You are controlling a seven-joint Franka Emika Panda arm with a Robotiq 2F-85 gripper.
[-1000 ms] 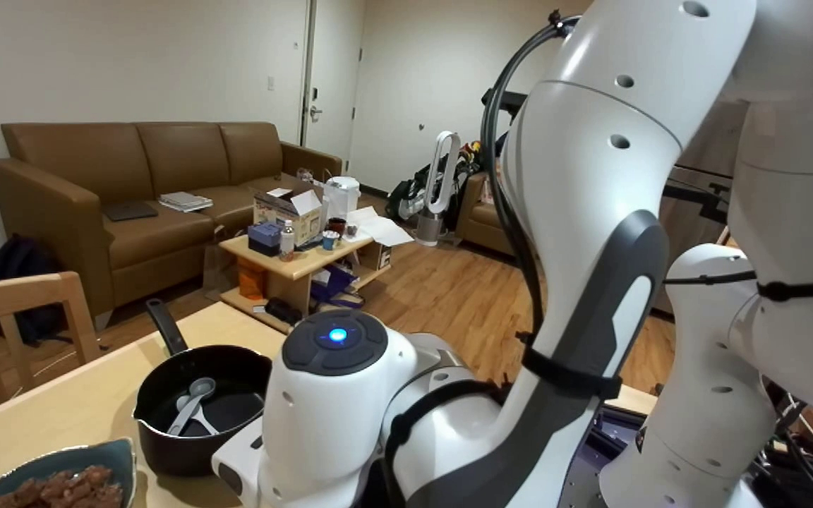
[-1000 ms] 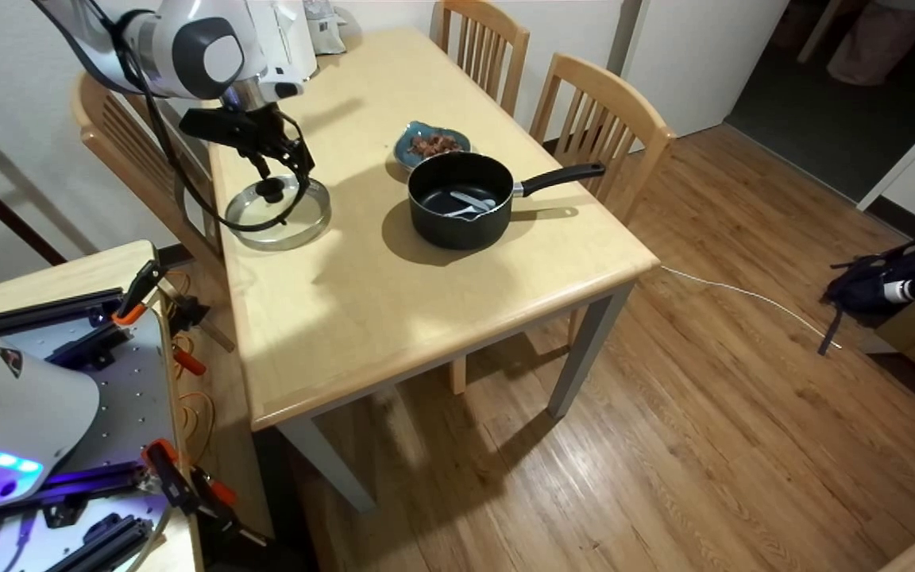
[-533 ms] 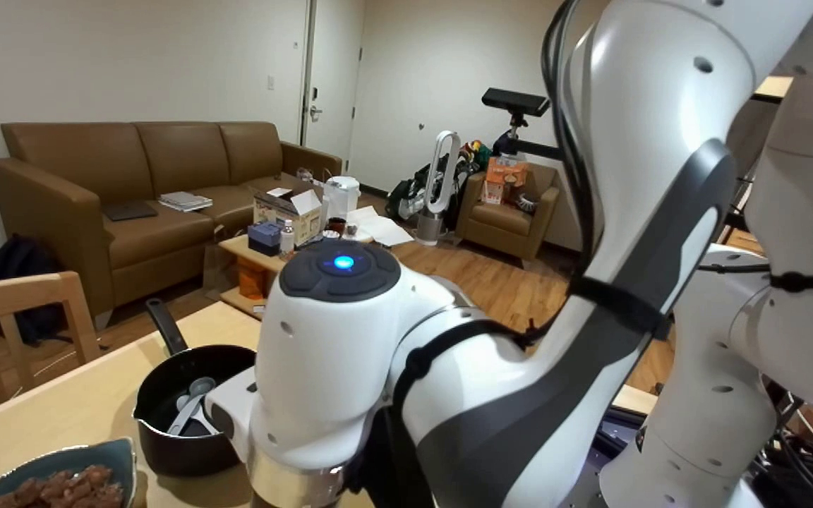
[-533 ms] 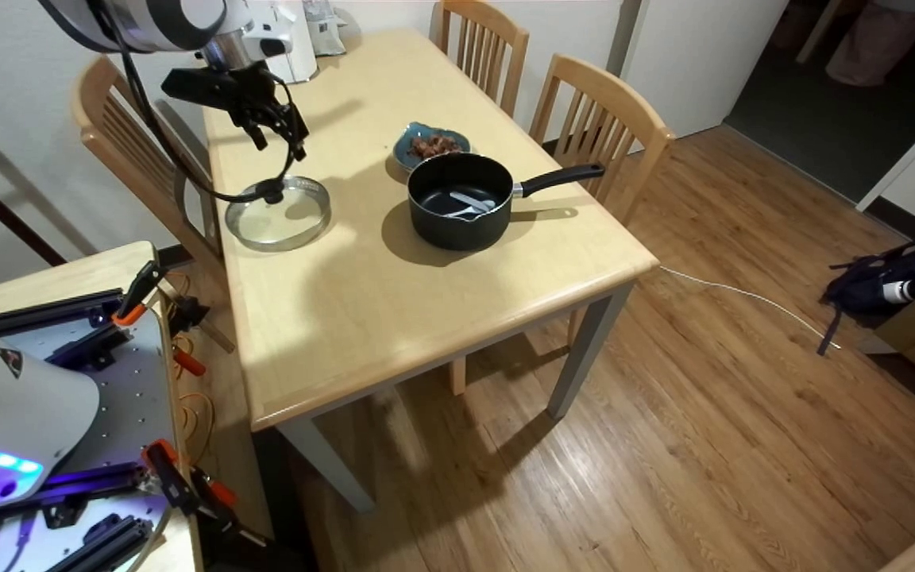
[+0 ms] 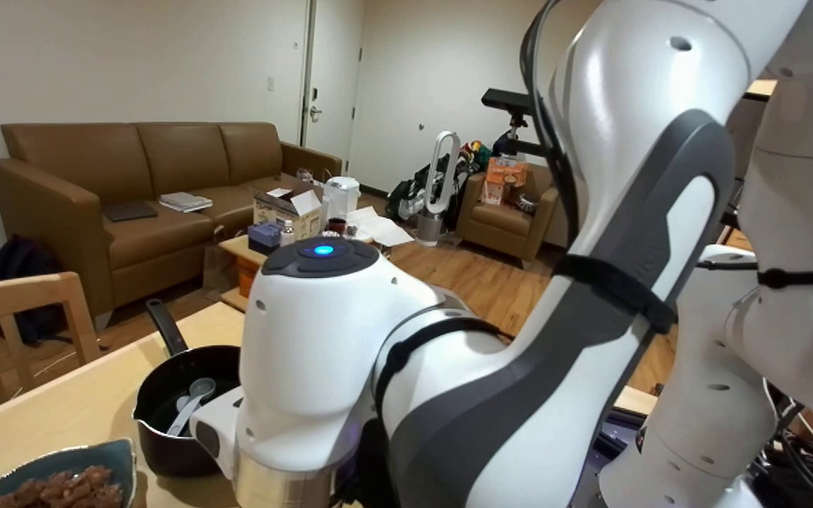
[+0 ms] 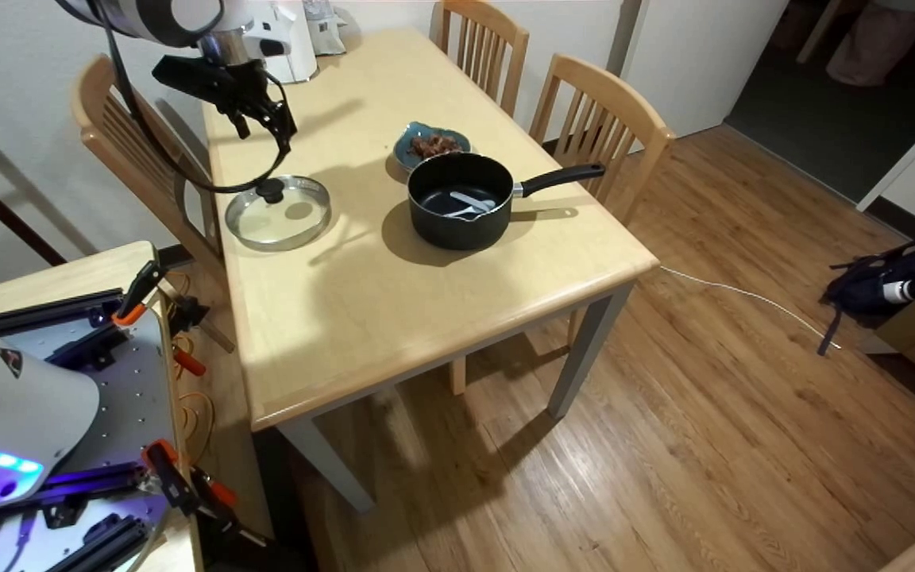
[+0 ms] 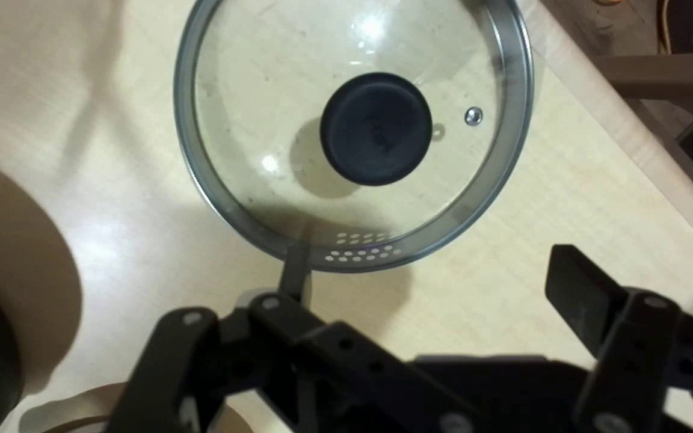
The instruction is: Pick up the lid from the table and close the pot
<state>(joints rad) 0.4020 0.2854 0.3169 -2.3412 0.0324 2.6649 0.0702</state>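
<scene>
The clear glass lid (image 6: 287,225) with its metal rim and dark knob lies flat on the pale table (image 6: 378,310), knob up, near one long edge. In the wrist view the lid (image 7: 376,129) fills the upper middle. My gripper (image 6: 264,139) is above the lid, apart from it. In the wrist view its fingers (image 7: 431,264) are wide apart with nothing between them; one fingertip overlaps the lid's rim in the picture. The black pot (image 6: 457,218) stands uncovered on the table with pale spoons (image 6: 469,202) inside. An exterior view shows the pot (image 5: 173,448) partly behind the arm.
The teal-rimmed dish of brown food (image 6: 406,149) stands beside the pot; it also shows in an exterior view (image 5: 113,455). The pot's handle (image 6: 565,176) points away from the lid. Wooden chairs (image 6: 608,103) stand around the table. A white object (image 6: 295,48) is at the far end.
My gripper has risen higher above the lid, with almost no sideways shift in the exterior view that shows the lid. The lid, pot and dish have not moved.
</scene>
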